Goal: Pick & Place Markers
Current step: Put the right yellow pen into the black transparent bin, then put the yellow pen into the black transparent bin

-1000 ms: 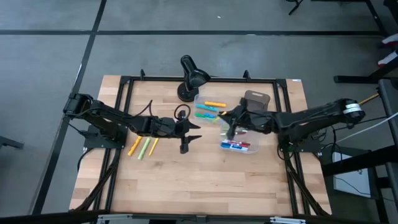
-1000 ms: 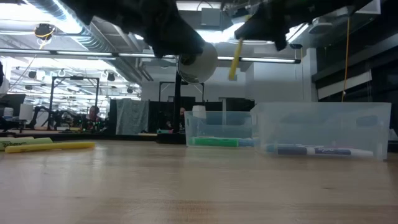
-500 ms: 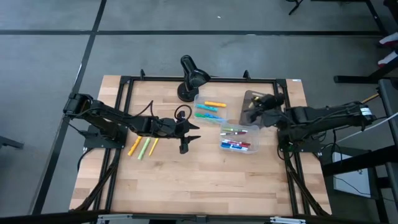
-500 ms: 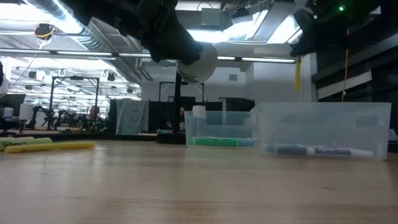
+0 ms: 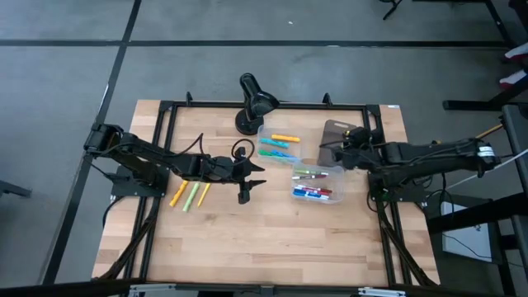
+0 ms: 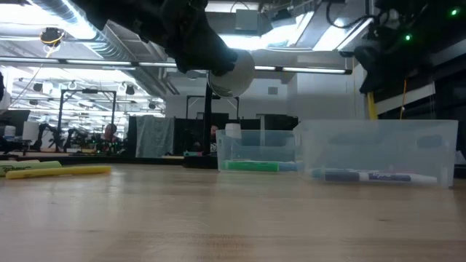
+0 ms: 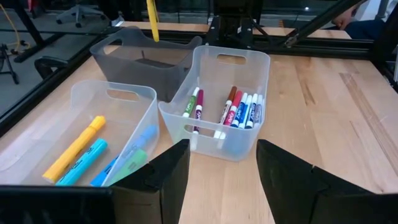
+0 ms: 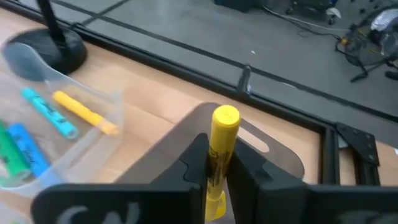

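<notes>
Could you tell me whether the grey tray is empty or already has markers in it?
Apparently empty: the left wrist view shows bare floor inside the smoky grey plastic tray.

The yellow marker's [image 8: 219, 155] lower end is hidden between the right hand's [image 8: 216, 177] fingers.

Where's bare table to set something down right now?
The near half of the table, in front of the left gripper and the bins, is bare. Crowded: the far middle with the lamp, and beside the loose markers.
</notes>
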